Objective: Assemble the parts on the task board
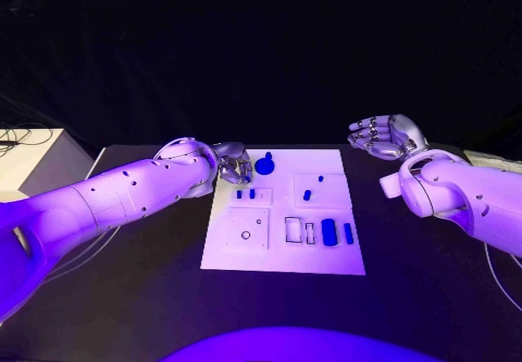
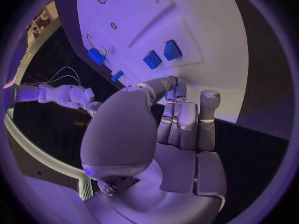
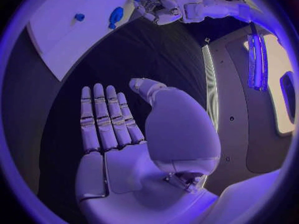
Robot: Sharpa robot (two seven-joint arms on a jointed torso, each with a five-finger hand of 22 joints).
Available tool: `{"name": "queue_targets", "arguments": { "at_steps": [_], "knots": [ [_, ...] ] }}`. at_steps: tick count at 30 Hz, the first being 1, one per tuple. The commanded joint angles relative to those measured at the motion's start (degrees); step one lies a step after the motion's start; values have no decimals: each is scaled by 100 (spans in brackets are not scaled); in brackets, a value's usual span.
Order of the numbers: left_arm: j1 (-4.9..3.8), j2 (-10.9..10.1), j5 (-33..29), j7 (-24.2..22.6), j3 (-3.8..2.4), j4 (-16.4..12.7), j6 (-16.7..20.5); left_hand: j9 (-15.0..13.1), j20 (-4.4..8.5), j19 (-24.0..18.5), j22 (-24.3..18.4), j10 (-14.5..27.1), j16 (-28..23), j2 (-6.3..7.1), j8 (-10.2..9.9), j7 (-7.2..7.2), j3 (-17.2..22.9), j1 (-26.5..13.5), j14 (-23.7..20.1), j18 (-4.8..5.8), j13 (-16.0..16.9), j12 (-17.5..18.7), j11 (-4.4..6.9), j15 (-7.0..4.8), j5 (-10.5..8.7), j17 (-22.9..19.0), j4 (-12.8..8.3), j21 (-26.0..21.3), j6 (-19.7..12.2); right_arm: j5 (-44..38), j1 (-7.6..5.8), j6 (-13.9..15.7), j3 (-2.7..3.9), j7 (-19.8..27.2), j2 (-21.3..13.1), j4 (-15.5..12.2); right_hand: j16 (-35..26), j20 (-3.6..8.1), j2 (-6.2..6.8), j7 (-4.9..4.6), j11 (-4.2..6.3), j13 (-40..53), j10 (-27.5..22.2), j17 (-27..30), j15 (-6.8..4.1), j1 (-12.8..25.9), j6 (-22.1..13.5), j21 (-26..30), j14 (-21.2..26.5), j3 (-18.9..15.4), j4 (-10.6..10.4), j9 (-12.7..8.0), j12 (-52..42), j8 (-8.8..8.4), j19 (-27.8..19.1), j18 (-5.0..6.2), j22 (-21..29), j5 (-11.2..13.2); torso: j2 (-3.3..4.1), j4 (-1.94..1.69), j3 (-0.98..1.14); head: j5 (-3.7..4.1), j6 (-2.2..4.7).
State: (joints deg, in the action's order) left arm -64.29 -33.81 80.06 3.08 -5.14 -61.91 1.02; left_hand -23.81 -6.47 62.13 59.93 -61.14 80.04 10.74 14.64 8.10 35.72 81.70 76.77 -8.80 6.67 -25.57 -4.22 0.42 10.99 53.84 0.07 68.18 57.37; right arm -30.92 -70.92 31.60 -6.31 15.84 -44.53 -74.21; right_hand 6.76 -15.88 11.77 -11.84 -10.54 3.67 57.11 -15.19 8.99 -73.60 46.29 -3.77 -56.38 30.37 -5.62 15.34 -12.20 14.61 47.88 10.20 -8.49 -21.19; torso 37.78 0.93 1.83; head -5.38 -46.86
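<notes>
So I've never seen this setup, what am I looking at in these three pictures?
It is a robot with two white arms ending in silver hands, at a black table. The square picture looks down from its head; the two round ones come from cameras behind each wrist. A white board lies mid-table, carrying small blue pieces, some lying flat, some set in square plates. The left hand is at the board's far left corner, fingers bent down beside a round blue piece; I cannot tell whether it holds anything. The right hand is raised off the board, fingers apart, holding nothing.
</notes>
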Motion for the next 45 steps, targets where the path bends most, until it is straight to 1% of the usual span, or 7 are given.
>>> {"name": "queue_targets", "arguments": {
  "at_steps": [1,4,9,16,33,41,45],
  "knots": [
    [3,13,-36,23,1,-17,-115,2,8,-47,-6,-24,10,-13,-22,9,-20,-58,-25,63,-10,43,-27,22,-32,-14,-11,-20,16,-45,-1,-87,3,72,8,0,-38,-10,39,-257,-32,-5,34,18,8,-1,59,5,-48,47,5,-16,36,-27,-45,34,25,-14,1,2,2,-27,-6],
    [3,27,-46,25,1,-13,-91,9,4,-58,-9,-17,9,-13,-39,16,-25,-76,-33,63,-14,67,-34,28,-33,-19,-7,-24,-1,-43,-1,-95,3,69,18,8,-38,-10,39,-257,-32,-5,34,18,8,-1,59,5,-48,47,5,-16,36,-27,-45,34,25,-14,-3,-1,-1,-45,-7],
    [3,48,-24,90,3,-9,-93,13,-1,-58,-4,-14,10,-8,-49,21,-35,-97,-37,65,-16,85,-41,34,-38,-25,-1,-23,-9,-17,0,-146,3,63,23,13,-40,-10,41,-258,-33,-6,34,20,8,1,58,4,-48,47,6,-18,38,-30,-45,34,28,-14,3,-2,3,-44,-11],
    [5,99,27,169,14,14,-138,15,-4,-56,1,-15,14,-2,-52,22,-43,-109,-34,66,-16,92,-42,36,-41,-14,2,-21,-10,72,0,-287,3,102,20,19,-52,-14,51,-269,-43,-8,22,31,16,35,48,7,-36,37,-6,-29,56,-46,-57,32,48,-10,5,11,2,-64,6],
    [18,143,176,261,34,25,-213,18,-9,-71,-11,-18,1,11,-61,22,-55,-122,-59,63,-17,112,-44,39,-44,-74,-2,-33,-14,132,0,-509,2,118,15,23,-70,-21,58,-281,-56,-7,6,48,27,88,36,9,-18,12,-32,-44,77,-67,-76,30,76,-6,-1,5,4,-46,1],
    [19,137,210,66,47,7,-109,5,-8,-75,1,-138,7,-5,-25,0,-63,-83,-75,60,10,114,-15,21,-35,-98,-62,-29,95,133,0,-530,2,110,12,19,-77,-23,55,-283,-59,-7,0,54,31,100,33,10,-11,6,-39,-49,84,-74,-84,29,86,-9,1,-4,2,-35,10],
    [19,130,216,13,50,1,-64,1,-2,-59,21,-182,12,-11,-11,-9,-68,-76,-73,63,21,114,-3,11,-34,-100,-80,-14,138,133,0,-533,2,107,9,18,-77,-23,55,-283,-59,-7,0,54,31,100,33,10,-11,6,-39,-49,84,-74,-84,29,86,-9,1,5,3,-43,16]
  ]
}}
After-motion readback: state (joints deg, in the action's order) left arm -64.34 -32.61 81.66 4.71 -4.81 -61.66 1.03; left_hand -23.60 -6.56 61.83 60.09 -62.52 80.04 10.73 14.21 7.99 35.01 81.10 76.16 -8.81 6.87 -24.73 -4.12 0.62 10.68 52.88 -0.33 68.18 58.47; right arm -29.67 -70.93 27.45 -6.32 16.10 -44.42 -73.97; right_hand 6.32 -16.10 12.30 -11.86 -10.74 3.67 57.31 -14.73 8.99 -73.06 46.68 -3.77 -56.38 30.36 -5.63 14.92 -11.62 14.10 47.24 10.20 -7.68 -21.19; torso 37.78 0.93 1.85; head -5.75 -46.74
